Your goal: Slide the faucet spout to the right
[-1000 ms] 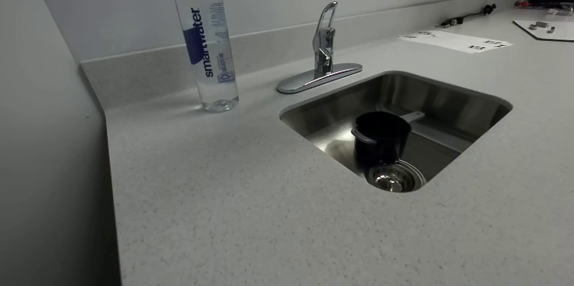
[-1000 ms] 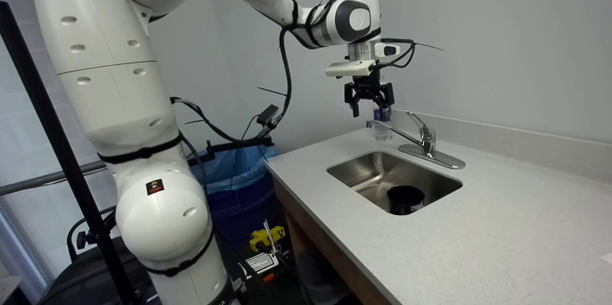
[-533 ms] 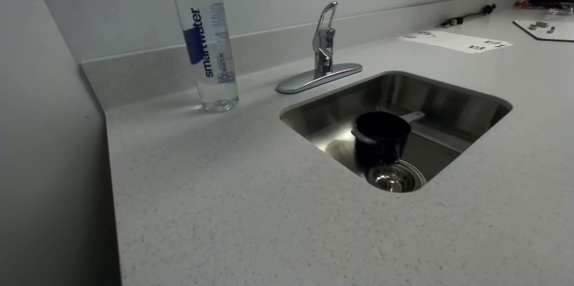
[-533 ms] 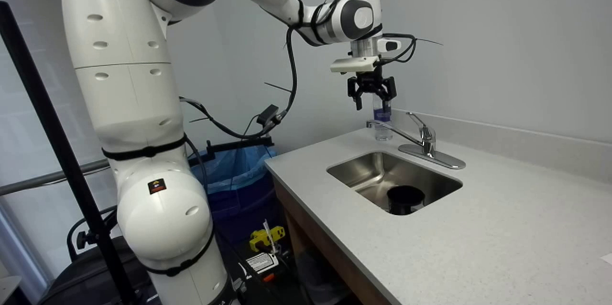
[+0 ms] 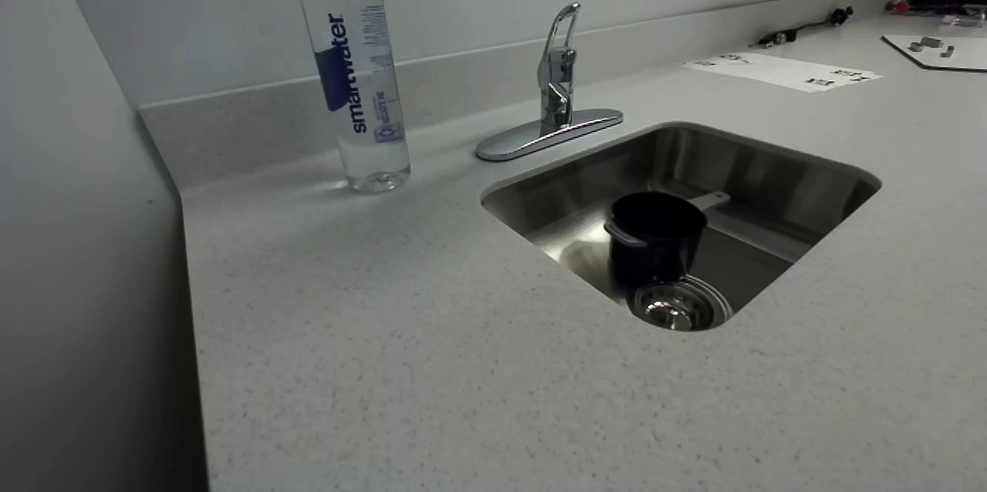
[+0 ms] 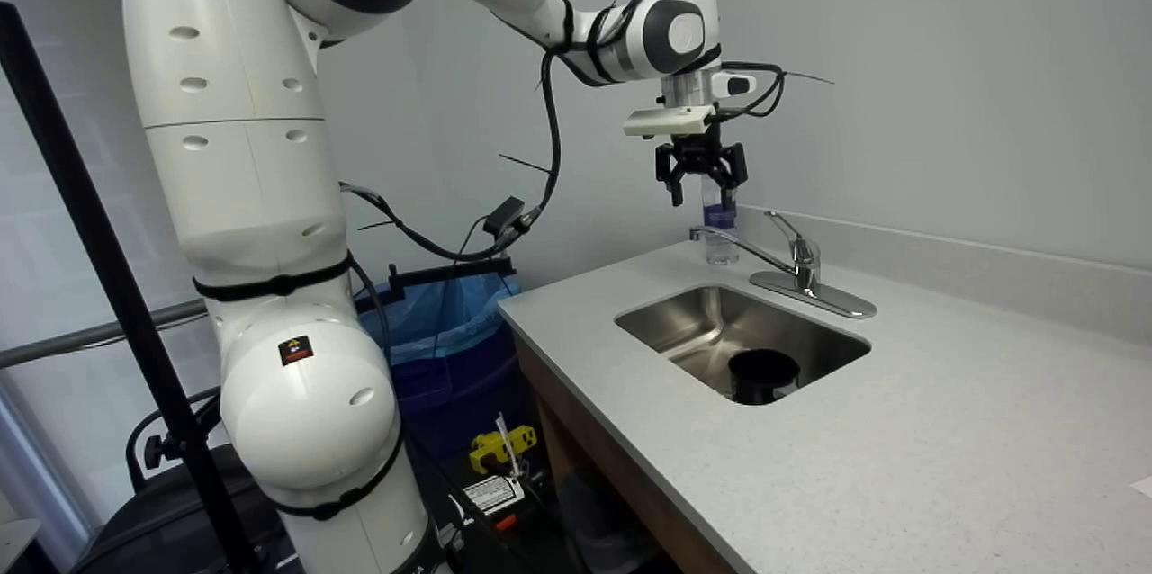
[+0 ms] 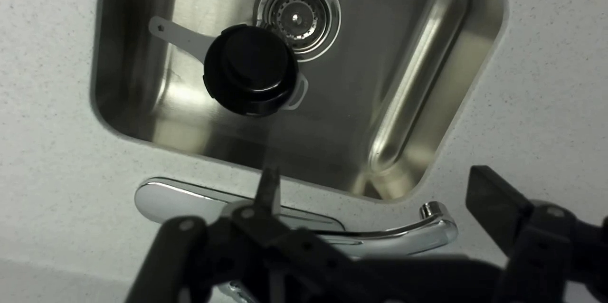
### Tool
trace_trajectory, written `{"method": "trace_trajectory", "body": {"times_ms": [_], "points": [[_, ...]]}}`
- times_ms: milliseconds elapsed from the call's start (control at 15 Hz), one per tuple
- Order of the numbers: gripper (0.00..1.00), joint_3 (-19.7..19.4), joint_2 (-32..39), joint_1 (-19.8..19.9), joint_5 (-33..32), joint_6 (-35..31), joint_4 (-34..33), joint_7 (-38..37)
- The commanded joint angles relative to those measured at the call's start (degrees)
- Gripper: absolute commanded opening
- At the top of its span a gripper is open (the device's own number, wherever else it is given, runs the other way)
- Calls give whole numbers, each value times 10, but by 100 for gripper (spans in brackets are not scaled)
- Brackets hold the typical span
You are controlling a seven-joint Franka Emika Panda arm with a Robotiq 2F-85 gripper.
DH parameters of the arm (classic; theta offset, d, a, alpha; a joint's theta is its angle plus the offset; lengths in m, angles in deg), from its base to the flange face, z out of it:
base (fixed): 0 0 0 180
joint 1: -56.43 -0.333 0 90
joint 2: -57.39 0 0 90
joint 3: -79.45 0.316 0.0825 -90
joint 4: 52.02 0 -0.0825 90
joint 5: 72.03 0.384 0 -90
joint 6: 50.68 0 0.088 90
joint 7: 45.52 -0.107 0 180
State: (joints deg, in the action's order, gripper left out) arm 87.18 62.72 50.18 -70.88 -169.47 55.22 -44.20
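Observation:
The chrome faucet spout projects from the upright faucet body over the counter past the sink's far corner, towards the bottle. It also shows in the wrist view, partly covered by the gripper. In an exterior view the faucet body is seen with its lever on top, and the spout cannot be made out clearly. My gripper is open and empty, pointing down above the spout's outer end, apart from it. In the wrist view the gripper has its fingers wide apart, with the spout's tip in between.
A steel sink holds a black pot with a grey handle. A clear bottle with a blue label stands beside the faucet, behind my gripper in an exterior view. A paper sheet lies farther along the counter.
My gripper has risen slightly and shifted a little, rightward in an exterior view, mostly in the first half second. The spout, the bottle and the pot have not moved.

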Motion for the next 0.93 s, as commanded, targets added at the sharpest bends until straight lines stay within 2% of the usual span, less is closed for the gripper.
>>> {"method": "trace_trajectory", "body": {"times_ms": [0,867], "points": [[100,-4,15,-3,-3,-5,-10,-8],[100,6,122,-23,-4,-31,-107,-2]]}}
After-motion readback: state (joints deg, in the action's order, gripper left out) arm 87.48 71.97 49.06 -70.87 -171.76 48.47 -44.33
